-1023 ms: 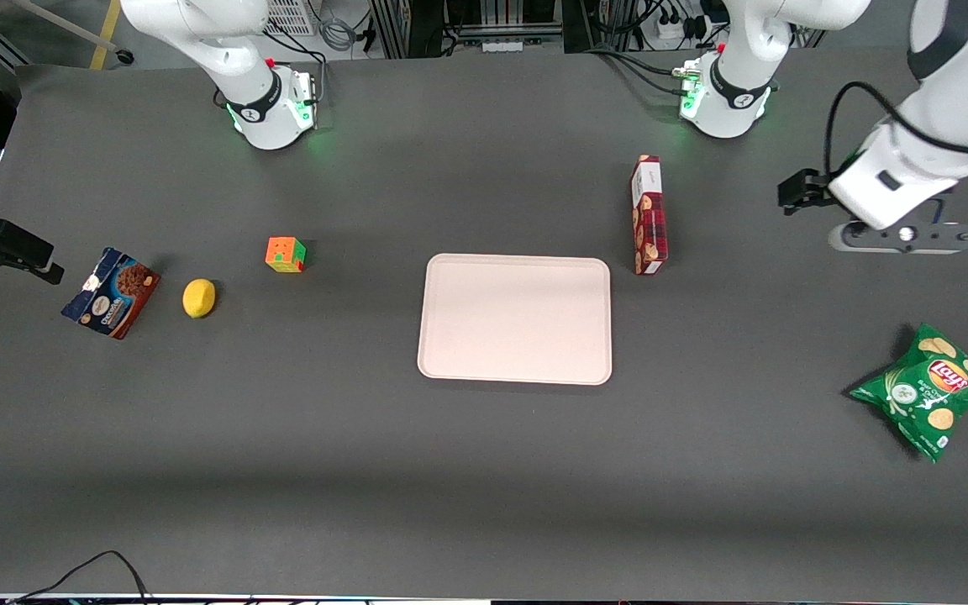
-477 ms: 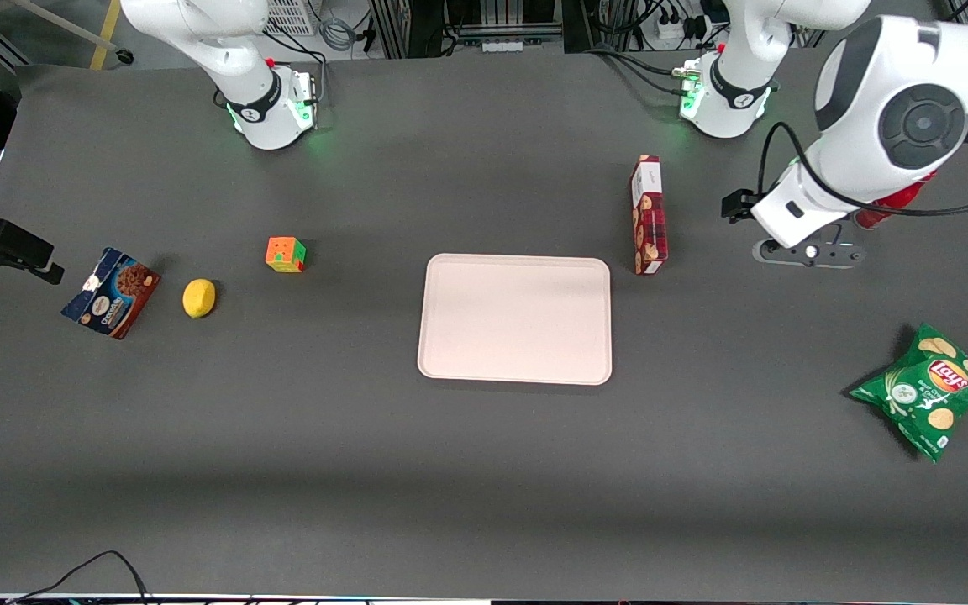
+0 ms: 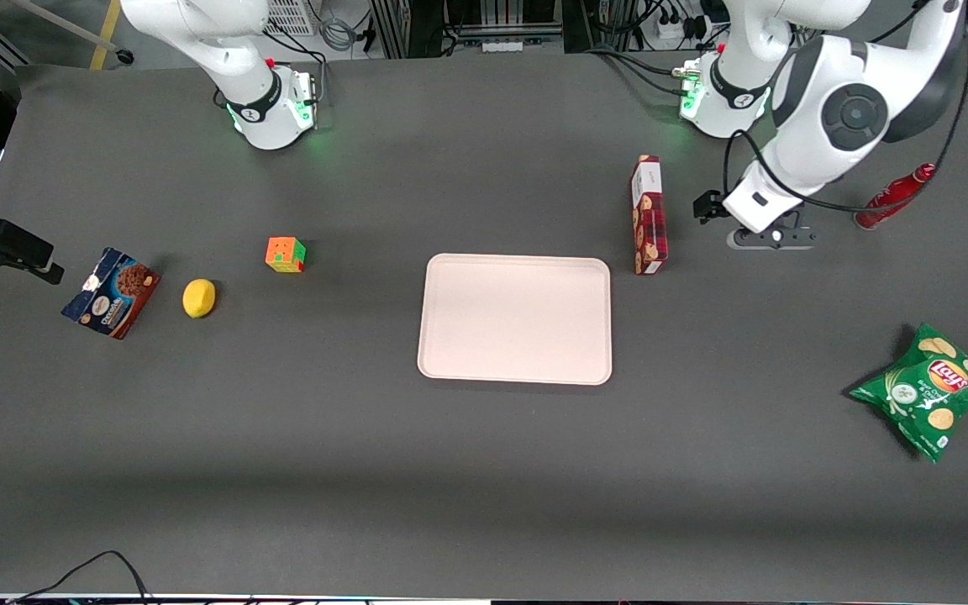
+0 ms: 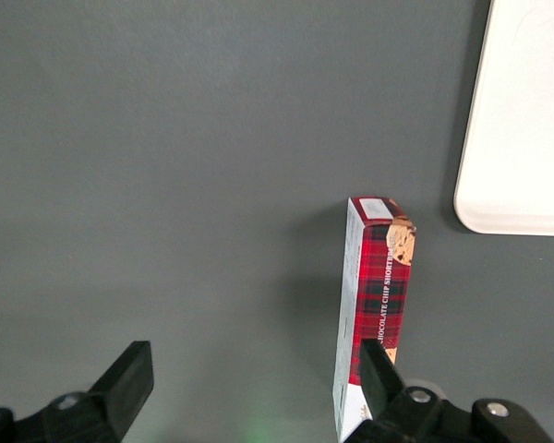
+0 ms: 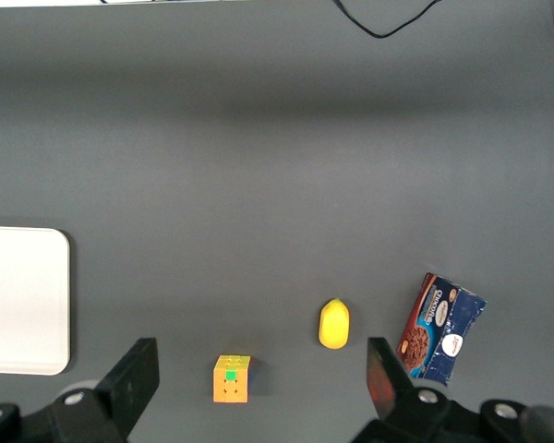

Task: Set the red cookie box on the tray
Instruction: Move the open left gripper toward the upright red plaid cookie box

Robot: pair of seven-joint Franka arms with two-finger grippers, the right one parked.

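The red cookie box (image 3: 649,215) is a long plaid carton standing on its narrow side, its white end pointing away from the front camera. It stands beside the tray's (image 3: 514,319) corner, just off the rim. The tray is pale cream and carries nothing. My left gripper (image 3: 774,239) hovers above the table beside the box, toward the working arm's end, apart from it. In the left wrist view the gripper (image 4: 254,383) is open with bare table between its fingers. The red cookie box (image 4: 377,305) shows just outside one fingertip (image 4: 377,369), and the tray's corner (image 4: 526,120) lies past it.
Toward the parked arm's end lie a blue chocolate cookie box (image 3: 111,291), a lemon (image 3: 199,297) and a colour cube (image 3: 285,254). A red bottle (image 3: 893,197) lies near my gripper. A green chip bag (image 3: 928,388) sits nearer the front camera at the working arm's end.
My left arm has swung in from the working arm's end of the table toward the red cookie box, uncovering the red bottle. The box and tray have not moved.
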